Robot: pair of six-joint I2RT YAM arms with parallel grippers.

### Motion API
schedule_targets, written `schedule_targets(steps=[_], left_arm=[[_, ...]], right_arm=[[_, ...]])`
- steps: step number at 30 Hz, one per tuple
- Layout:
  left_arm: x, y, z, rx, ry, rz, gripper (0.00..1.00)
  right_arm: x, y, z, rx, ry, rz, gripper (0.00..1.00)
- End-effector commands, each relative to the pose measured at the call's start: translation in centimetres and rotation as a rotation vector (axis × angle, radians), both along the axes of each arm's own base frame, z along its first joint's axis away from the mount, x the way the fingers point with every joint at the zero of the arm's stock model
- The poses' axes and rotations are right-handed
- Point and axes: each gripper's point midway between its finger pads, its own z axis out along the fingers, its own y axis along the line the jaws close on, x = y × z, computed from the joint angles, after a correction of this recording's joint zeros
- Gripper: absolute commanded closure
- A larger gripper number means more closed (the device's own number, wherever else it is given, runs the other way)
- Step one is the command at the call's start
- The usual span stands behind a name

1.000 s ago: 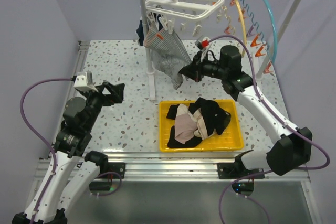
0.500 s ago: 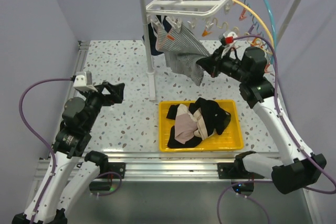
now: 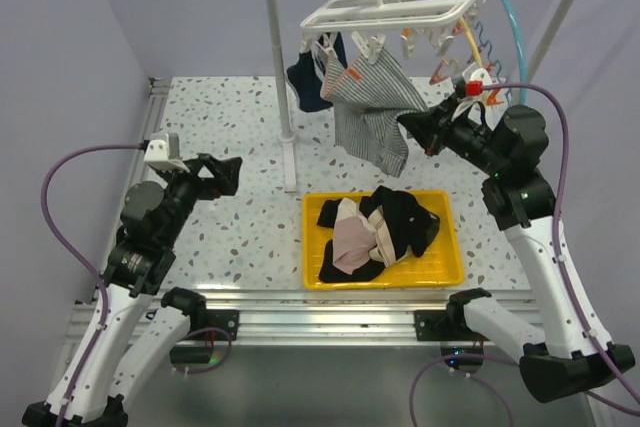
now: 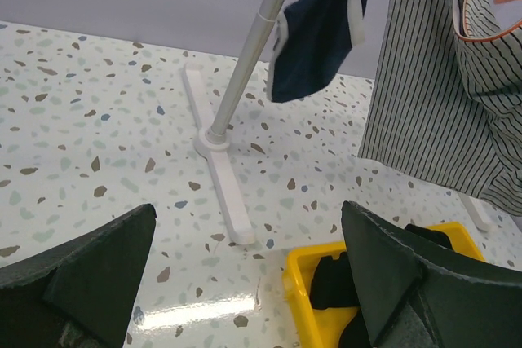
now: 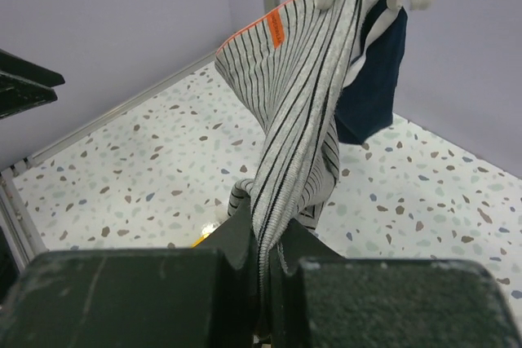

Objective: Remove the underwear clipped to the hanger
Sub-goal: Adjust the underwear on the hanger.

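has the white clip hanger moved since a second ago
Yes. The white clip hanger has swung right, away from the rack's left pole, as the right gripper, shut on the grey striped underwear, pulls it that way.

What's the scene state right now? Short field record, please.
right gripper: shut on grey striped underwear
left gripper: open, empty
grey striped underwear: clipped to white hanger, pulled sideways toward right arm
navy underwear: clipped to the same hanger, hanging free
yellow tray: holds black and pale pink garments
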Motion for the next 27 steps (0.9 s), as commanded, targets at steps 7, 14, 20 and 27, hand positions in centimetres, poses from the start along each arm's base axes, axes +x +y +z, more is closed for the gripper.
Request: schedule_targets(steps=[7,14,20,27], left_arm=[[-0.2,-0.2,3.1,-0.029,-0.089,-0.021,0.00],[-0.3,-0.4,3.3,-0.034,-0.094,-0.029,0.00],[-0.5,-0.2,3.3,-0.038,-0.098,-0.023,0.00],[-0.4,-0.2,4.3,-0.031,-0.123,-0.021,0.00]], right_arm=[[-4.2,1.1,2.1,0.004,-0.062,0.169,1.00],[-6.7,4.0,1.7,0.045,0.050,0.453,1.00],[-9.4,6.1,1.9,0.041,0.071,0.609,1.00],[-11.2,7.5,3.0,0.015,0.031,0.709,1.00]])
